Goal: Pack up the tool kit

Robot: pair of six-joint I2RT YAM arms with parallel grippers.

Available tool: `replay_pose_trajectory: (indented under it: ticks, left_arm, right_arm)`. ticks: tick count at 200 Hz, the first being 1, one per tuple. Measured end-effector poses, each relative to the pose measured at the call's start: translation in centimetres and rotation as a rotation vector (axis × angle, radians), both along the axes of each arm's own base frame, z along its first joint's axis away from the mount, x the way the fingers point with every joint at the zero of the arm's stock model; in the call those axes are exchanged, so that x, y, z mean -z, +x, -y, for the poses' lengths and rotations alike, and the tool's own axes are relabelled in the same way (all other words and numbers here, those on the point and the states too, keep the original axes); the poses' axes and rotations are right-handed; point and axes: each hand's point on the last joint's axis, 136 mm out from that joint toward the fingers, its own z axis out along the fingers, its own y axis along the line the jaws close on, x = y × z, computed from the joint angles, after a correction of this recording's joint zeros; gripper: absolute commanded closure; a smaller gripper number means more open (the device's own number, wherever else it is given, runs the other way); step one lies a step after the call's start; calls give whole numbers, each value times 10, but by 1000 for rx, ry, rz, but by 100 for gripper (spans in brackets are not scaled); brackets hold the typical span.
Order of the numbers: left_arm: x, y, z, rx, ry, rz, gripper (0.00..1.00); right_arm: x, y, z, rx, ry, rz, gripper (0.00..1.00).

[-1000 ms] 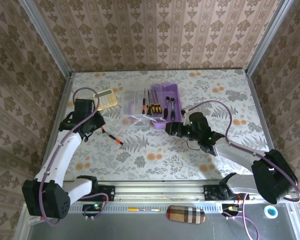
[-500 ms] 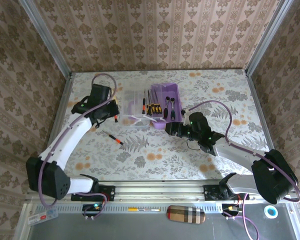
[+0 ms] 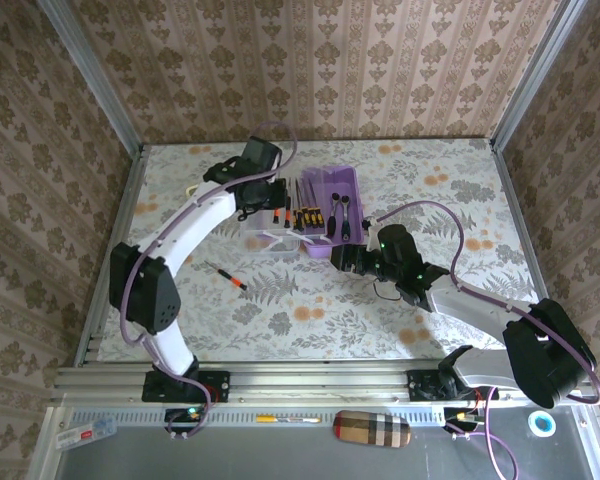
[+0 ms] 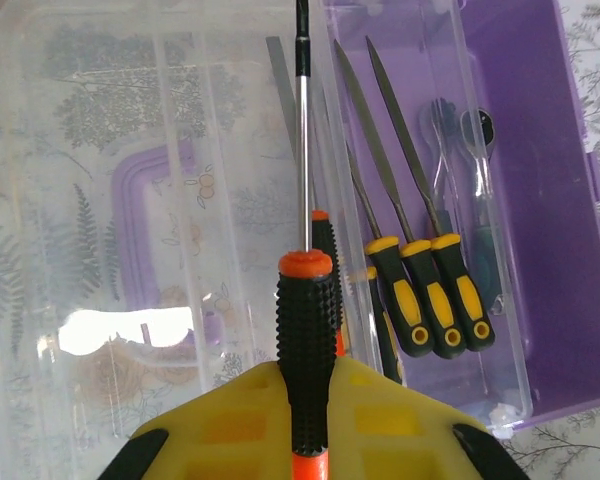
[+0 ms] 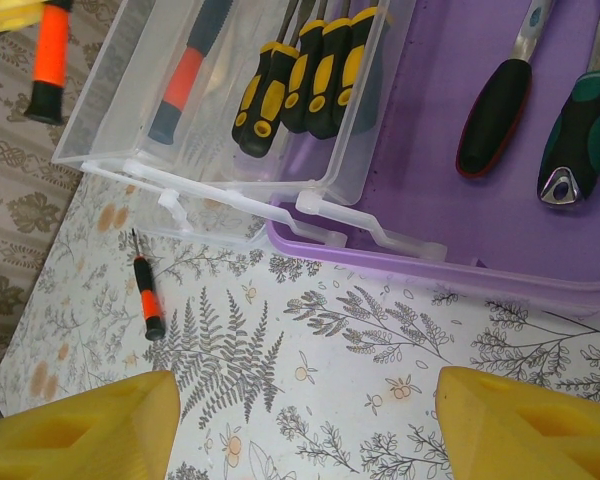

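So the tool kit is sitting open toward the far middle of the table point(image 3: 380, 300), purple box point(image 3: 332, 185) on the right and its clear lid point(image 3: 263, 225) flopped flat beside it on the left. The left gripper point(image 3: 270, 197) is reaching out over the lid, and in its wrist cam you can see the left gripper point(image 4: 308, 385) clamped tight on a black-orange screwdriver point(image 4: 305, 320), yellow fingers point(image 4: 230, 420) pinching the knurled handle from both sides, with the shaft pointing straight away from the camera across the lid. Just to the right of that shaft there's a row of yellow-black files point(image 4: 430, 305) lying in the lid next to the purple half. The right gripper point(image 3: 338, 258) is parked near the front corner of the box, close by but not touching it as far as I can tell. From its own cam the right gripper point(image 5: 300, 430) is spread wide with nothing in it, just flowery tablecloth between the tips. That view also shows a black-handled tool point(image 5: 495, 110) and a green-handled tool point(image 5: 580, 130) side by side inside the purple box. One small screwdriver point(image 5: 145, 290) lies out on the table in front of the lid, well apart from the kit.
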Motion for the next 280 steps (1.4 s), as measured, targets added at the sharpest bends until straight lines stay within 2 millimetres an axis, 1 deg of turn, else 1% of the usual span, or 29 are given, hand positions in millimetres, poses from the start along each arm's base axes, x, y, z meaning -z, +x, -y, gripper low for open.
replay_pose_trajectory:
  ticks: [16,51,104,125,145,161,194,242,280]
  left_arm:
    - [9,4,3,11,20,-17,87]
    - [26,7,6,29,59,-63,88]
    - [40,15,14,44,74,-89,88]
    - [45,15,15,44,81,-102,87]
    - [45,15,15,44,81,-102,82]
    - [46,14,14,43,82,-105,75]
    - [46,13,13,43,86,-112,70]
    - [46,13,13,41,85,-113,67]
    - [46,12,12,40,87,-115,57]
  right_arm:
    - [0,0,0,-2,-2,3,30]
    - [-5,0,0,-2,5,15,30]
    - [-6,0,0,-2,6,16,30]
    - [-6,0,0,-2,6,16,30]
    - [-6,0,0,-2,6,16,30]
    - [-6,0,0,-2,6,16,30]
    - [-6,0,0,-2,6,16,30]
    - [-6,0,0,-2,6,16,30]
    - [-6,0,0,-2,6,16,30]
